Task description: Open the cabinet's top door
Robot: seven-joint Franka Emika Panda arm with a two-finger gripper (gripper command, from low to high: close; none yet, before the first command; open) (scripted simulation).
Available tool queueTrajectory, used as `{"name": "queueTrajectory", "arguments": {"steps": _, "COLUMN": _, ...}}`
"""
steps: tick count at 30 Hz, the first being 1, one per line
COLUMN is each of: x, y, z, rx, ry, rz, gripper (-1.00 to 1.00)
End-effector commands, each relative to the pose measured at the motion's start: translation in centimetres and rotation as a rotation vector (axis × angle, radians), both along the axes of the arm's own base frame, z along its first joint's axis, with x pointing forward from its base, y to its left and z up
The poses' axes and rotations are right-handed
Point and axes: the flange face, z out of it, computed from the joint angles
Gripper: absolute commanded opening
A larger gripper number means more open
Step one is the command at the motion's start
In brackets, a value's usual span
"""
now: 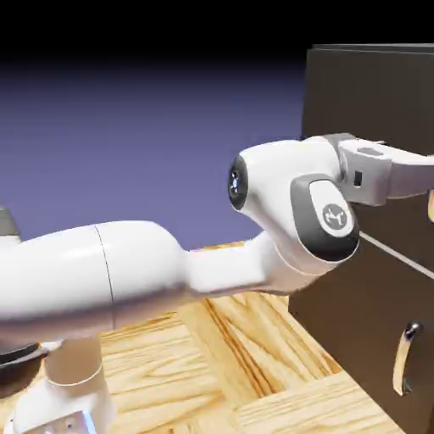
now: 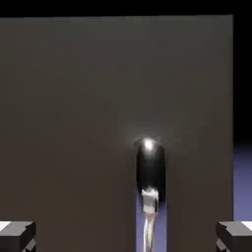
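Exterior view: the cabinet [image 1: 356, 254] stands at the right of the scene on the wooden table [image 1: 254, 356]. A pale seam splits its front; the top door [image 1: 339, 93] lies above it, the lower panel [image 1: 364, 339] below. The lower handle [image 1: 405, 358] shows near the right edge. Only a sliver of the top handle [image 1: 431, 206] is visible at the picture's edge. The arm [image 1: 169, 271] reaches from the lower left, with the hand level and pointed at the top door; the fingers run out of frame here.

Hand view: the top door [image 2: 98, 88] fills most of the picture, its right edge against the blue backdrop. The silver top handle [image 2: 149, 197] shows with a bright glint at its upper end, the bar running down to the bottom edge. The gripper [image 2: 126, 235] is spread fully and holds nothing; the two fingertips [image 2: 17, 235] sit at the bottom corners, well apart. The handle lies between them, right of centre, and apart from both.

Judgement: the step in hand is the approach to the top handle. To do it well, shift the hand slightly so the bar sits midway between the fingers, advance until the tips pass either side of it, then close. Closing early risks a pinch on the bar's face only. Pull along the door's swing arc afterwards, not straight back.
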Motion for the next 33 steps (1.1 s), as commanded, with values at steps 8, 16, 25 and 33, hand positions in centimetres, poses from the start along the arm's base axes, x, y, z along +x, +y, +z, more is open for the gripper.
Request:
{"name": "queueTrajectory", "arguments": {"steps": 8, "x": 5.0, "y": 0.2, "z": 0.0, "rx": 0.0, "ry": 0.0, "rz": 0.0, "gripper": -1.0}}
{"name": "queueTrajectory", "arguments": {"steps": 16, "x": -2.1, "y": 2.9, "z": 0.0, "rx": 0.0, "ry": 0.0, "rz": -0.166, "gripper": -1.0}}
{"name": "queueTrajectory", "arguments": {"steps": 25, "x": -10.1, "y": 7.9, "z": 0.0, "rx": 0.0, "ry": 0.0, "rz": -0.372, "gripper": -1.0}}
{"name": "queueTrajectory", "arguments": {"steps": 33, "x": -16.8, "y": 14.2, "z": 0.0, "rx": 0.0, "ry": 0.0, "rz": -0.574, "gripper": -1.0}}
